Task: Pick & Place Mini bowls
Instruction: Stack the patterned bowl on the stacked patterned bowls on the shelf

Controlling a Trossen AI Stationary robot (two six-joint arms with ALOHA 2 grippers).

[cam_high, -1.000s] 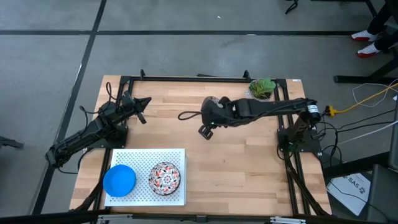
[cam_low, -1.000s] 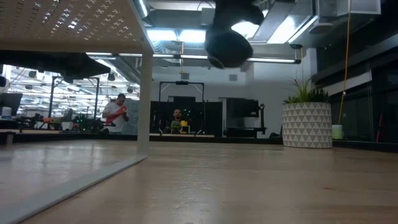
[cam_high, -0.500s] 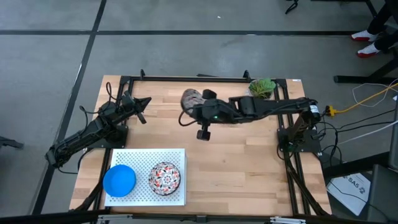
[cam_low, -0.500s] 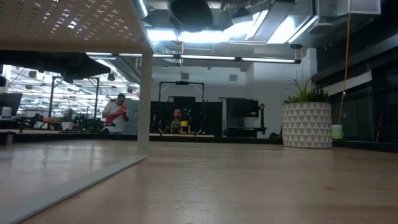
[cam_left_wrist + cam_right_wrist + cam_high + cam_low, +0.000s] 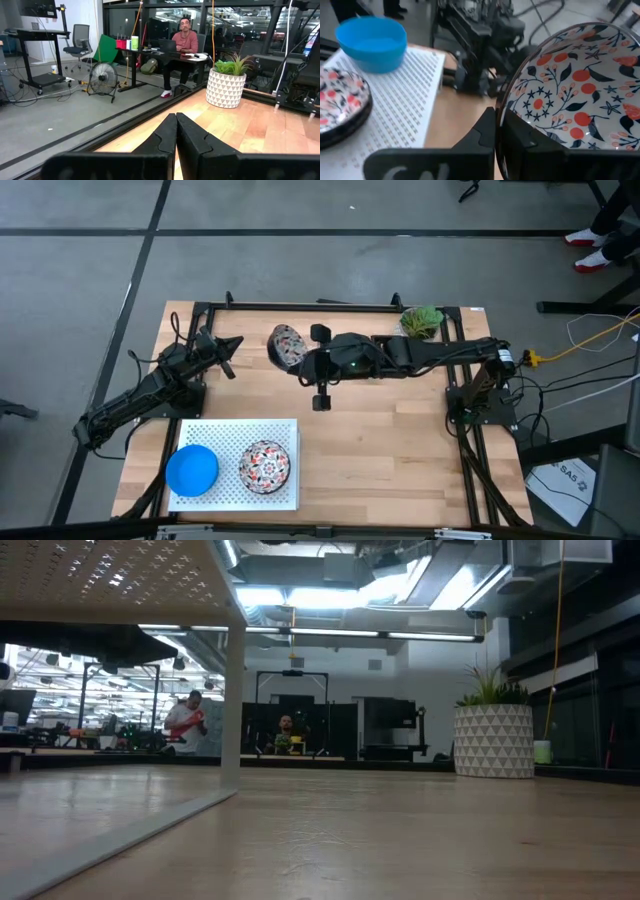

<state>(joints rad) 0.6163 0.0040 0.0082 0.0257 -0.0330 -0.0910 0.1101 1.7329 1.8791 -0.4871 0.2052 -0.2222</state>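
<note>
R gripper (image 5: 298,358) clamped on rim of floral mini bowl (image 5: 286,345), carried tilted above table centre, approx 12 o'clock of white perforated mat (image 5: 285,428); mat has blue bowl (image 5: 192,469) + floral bowl (image 5: 265,466). Rim pinch leaves underside free for set-down. L gripper (image 5: 232,343) parked at 10 o'clock, jaws together.

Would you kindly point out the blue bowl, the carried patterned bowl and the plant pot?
blue bowl (image 5: 192,469): high view, inside bottom.
carried patterned bowl (image 5: 570,85): right wrist view, painted inside.
plant pot (image 5: 226,89): left wrist view, patterned side.
</note>
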